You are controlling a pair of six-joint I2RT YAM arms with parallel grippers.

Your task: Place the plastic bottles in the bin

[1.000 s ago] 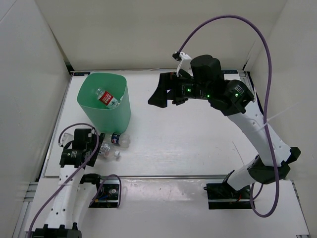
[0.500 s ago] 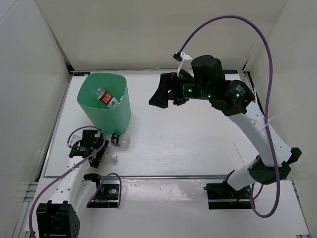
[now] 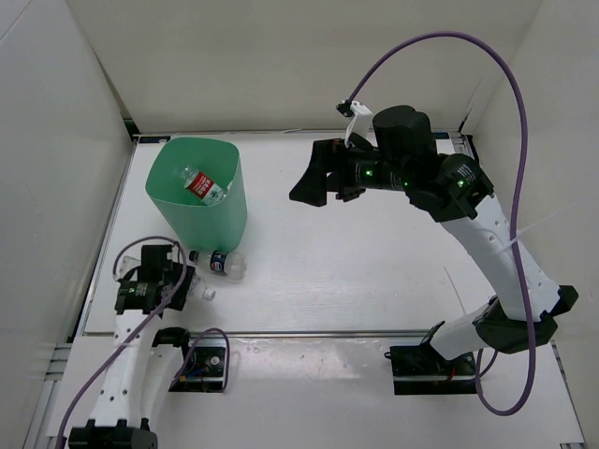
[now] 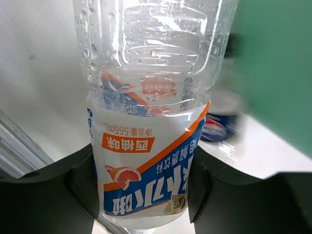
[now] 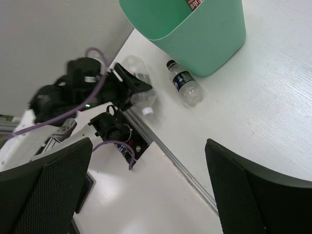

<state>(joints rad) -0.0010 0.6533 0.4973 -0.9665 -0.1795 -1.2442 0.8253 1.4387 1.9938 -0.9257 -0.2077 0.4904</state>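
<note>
My left gripper [image 4: 144, 195] is shut on a clear plastic bottle [image 4: 151, 97] with a white, blue and orange label, its fingers pressing both sides. From above, that gripper [image 3: 182, 281] sits at the table's front left with the bottle [image 3: 195, 285] lying low, cap toward the right. A blue-labelled bottle [image 3: 223, 265] lies against the foot of the mint-green bin [image 3: 220, 220]. A red-and-white bottle [image 3: 201, 187] lies inside the bin. My right gripper [image 3: 314, 182] hangs open and empty high over the table's middle, and its view takes in the bin [image 5: 209, 39] and the blue-labelled bottle [image 5: 185, 85].
White walls enclose the table on three sides. A metal rail [image 3: 309, 333] runs along the front edge, with a cable box [image 3: 201, 365] just below it near the left arm's base. The bin's green wall [image 4: 278, 63] stands close on the right of the left gripper.
The left gripper, open a second ago, has closed on the clear bottle after shifting around it. The right arm has drifted slightly to the right, still open.
</note>
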